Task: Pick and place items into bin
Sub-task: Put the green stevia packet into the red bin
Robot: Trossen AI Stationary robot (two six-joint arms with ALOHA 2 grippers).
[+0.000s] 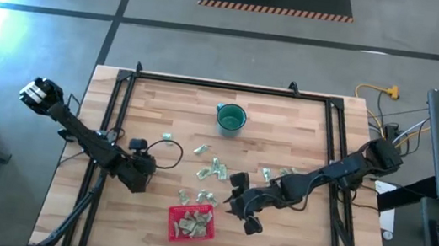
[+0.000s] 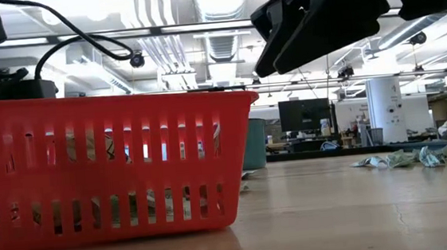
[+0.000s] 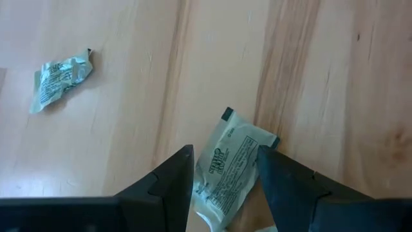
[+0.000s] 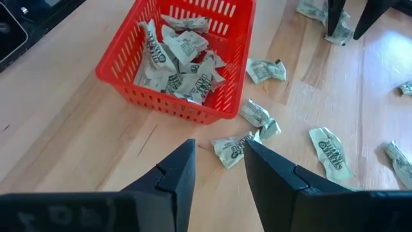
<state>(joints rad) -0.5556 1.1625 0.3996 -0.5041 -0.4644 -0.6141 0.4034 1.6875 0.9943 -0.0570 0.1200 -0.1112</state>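
The red bin (image 1: 171, 224) (image 4: 183, 106) sits near the table's front edge and holds several pale green packets (image 4: 180, 58). More packets (image 1: 212, 170) lie loose on the wood between the bin and the cup. My left gripper (image 1: 142, 182) (image 3: 224, 151) is low at the table's left, open, with one finger on either side of a flat-lying packet (image 3: 228, 164); whether the fingers touch it I cannot tell. My right gripper (image 1: 244, 209) (image 4: 219, 145) hangs open just right of the bin, above the table, with a crumpled packet (image 4: 232, 149) just beyond its fingertips.
A round teal cup (image 1: 231, 119) stands at the far middle of the table. A second crumpled packet (image 3: 61, 80) lies ahead of my left gripper. Black frame rails (image 1: 118, 118) run along the table's sides. In the low view the bin (image 2: 99, 175) fills the left foreground.
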